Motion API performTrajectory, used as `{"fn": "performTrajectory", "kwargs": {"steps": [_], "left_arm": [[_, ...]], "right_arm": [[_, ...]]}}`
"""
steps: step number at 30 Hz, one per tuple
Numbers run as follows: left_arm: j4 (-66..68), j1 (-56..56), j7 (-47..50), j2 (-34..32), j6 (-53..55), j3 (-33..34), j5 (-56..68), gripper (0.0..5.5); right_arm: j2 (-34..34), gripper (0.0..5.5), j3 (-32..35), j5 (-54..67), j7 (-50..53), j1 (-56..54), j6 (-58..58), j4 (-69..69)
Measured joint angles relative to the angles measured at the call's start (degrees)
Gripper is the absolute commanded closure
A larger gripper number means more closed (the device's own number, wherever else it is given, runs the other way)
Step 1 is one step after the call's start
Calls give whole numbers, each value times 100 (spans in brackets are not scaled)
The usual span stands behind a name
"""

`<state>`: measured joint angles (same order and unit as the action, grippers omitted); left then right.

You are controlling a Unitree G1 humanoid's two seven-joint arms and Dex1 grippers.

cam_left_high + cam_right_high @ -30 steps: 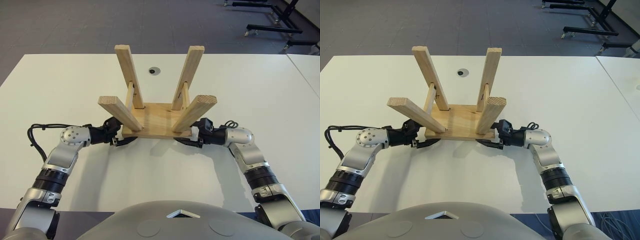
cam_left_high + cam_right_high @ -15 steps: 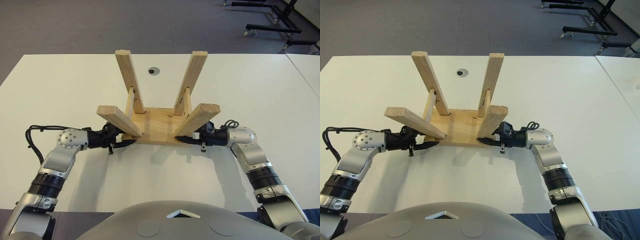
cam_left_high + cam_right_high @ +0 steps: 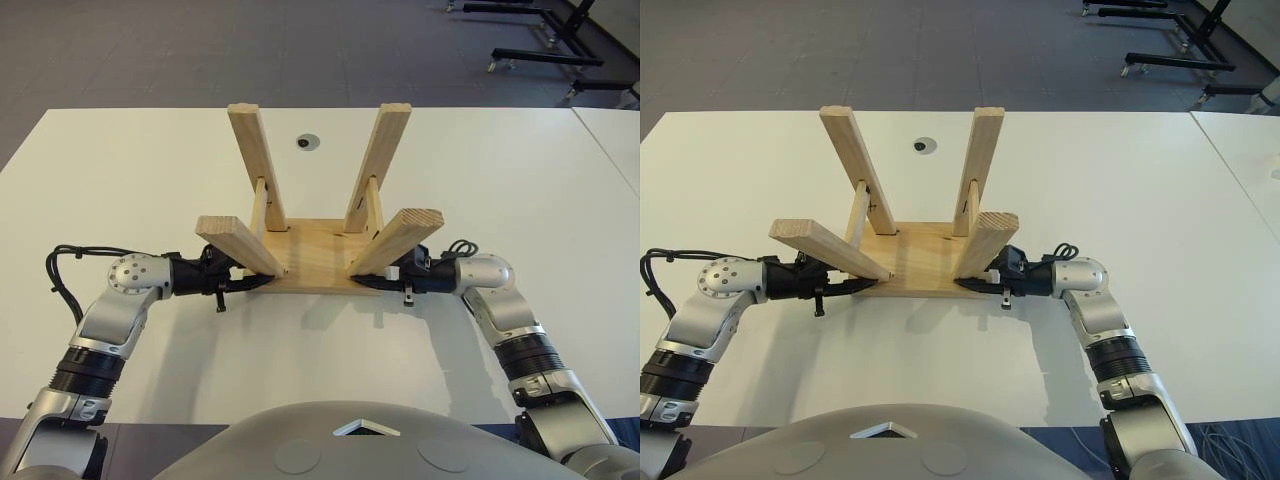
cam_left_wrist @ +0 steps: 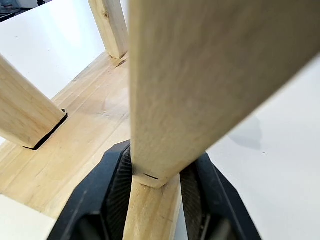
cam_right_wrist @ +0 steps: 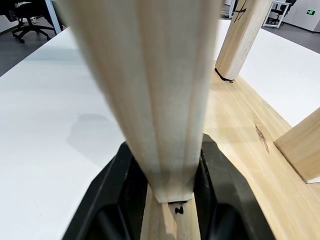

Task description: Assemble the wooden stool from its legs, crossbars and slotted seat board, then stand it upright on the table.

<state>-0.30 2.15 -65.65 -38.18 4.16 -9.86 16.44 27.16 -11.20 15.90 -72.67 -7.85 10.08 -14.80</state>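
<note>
An upside-down wooden stool [image 3: 318,215] is at the middle of the white desk [image 3: 130,170], its four legs pointing up. The left tool [image 3: 248,283] and right tool [image 3: 372,283] each clench a near leg at its base.

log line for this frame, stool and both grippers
stool: upside down, four legs up | left gripper: shut on near leg on its side | right gripper: same | upright: not yet
</note>
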Motion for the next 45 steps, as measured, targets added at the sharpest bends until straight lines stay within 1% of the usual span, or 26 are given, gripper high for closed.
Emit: {"fn": "performTrajectory", "kwargs": {"steps": [2,3,4,6,8,10,12,15,17,19,22,23,24,27,29,33,35,40,42,45], "left_arm": [[36,-5,-58,14,-18,32,55,424],[10,-42,-134,22,-5,110,190,424],[-82,-113,-186,25,55,184,367,425],[-458,-301,-342,-60,524,337,866,427],[-1012,-566,-569,-319,1188,511,1533,431],[-1392,-807,-693,-548,1587,648,1943,431],[-1950,-1179,-861,-862,2094,795,2478,431],[-2588,-1680,-869,-1250,2872,1031,3221,431],[-2715,-1822,-707,-1319,3345,1208,3685,431],[-2718,-1816,-551,-1315,3573,1300,3883,431],[-2184,-1440,-383,-1085,3774,1321,4014,431],[-1904,-1234,-358,-997,3805,1309,4015,396],[-1654,-1057,-317,-926,3804,1307,4004,377],[-1289,-645,87,-803,3731,1419,3845,328],[-1186,-514,241,-722,3794,1480,3850,292],[-718,-325,512,-506,4198,1763,4129,289],[-372,-170,523,-477,4249,2009,4165,289],[343,15,568,-428,3943,2579,3943,289],[407,4,560,-414,3700,2857,3862,289],[352,-411,326,-568,3066,2872,3186,289]], "right_arm": [[28,439,4,15,0,19,-150,141],[109,439,24,217,18,113,-581,461],[211,439,60,465,28,235,-1060,827],[566,440,162,983,26,436,-2137,1615],[1015,445,292,1724,20,613,-3363,2474],[1254,445,439,2276,45,719,-4167,2957],[1599,445,616,3077,163,869,-5236,3450],[1757,445,968,4300,762,905,-6610,3808],[1748,445,1215,5130,1379,880,-7392,3783],[1652,445,1389,5672,1968,798,-7851,3685],[1249,445,1554,6306,2931,591,-8128,3285],[1100,445,1583,6443,3264,543,-8132,3182],[955,405,1599,6551,3545,513,-8128,3095],[577,352,1734,6674,4435,323,-7971,2862],[427,311,1822,6756,4810,208,-7864,2734],[119,237,1939,7067,5309,58,-7738,2478],[77,199,2059,7142,5425,-74,-7626,2396],[40,194,2469,7118,5365,-225,-7192,2184],[176,194,2683,6748,4989,-338,-6887,1998],[723,194,2494,5487,3856,-255,-6078,1969]]}}
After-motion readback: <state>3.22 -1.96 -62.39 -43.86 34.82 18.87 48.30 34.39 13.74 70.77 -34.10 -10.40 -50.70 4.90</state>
